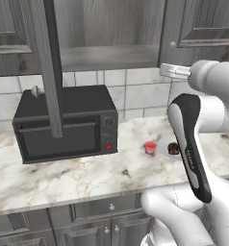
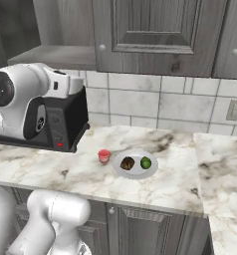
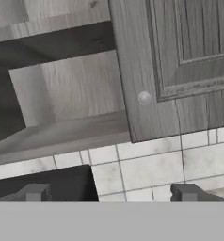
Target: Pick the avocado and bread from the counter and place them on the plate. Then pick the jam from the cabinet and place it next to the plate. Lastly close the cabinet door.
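The white plate [image 2: 137,172] lies on the marble counter [image 2: 56,172] with the brown bread [image 2: 127,163] and the green avocado [image 2: 146,162] on it. The pink jam [image 2: 104,156] jar stands on the counter just left of the plate; in the left base view the jam [image 1: 149,147] sits beside the bread [image 1: 173,149]. The cabinet [image 1: 107,57] is open, and its cabinet door [image 1: 49,67] swings out edge-on over the microwave. My gripper [image 3: 110,195] is open and empty, raised high and facing the cabinet shelf [image 3: 62,134].
A black microwave [image 1: 63,127] stands on the counter under the open cabinet. To its right is a closed neighbouring cabinet door with a round knob [image 3: 144,98]. A tiled wall with an outlet [image 2: 235,110] backs the counter.
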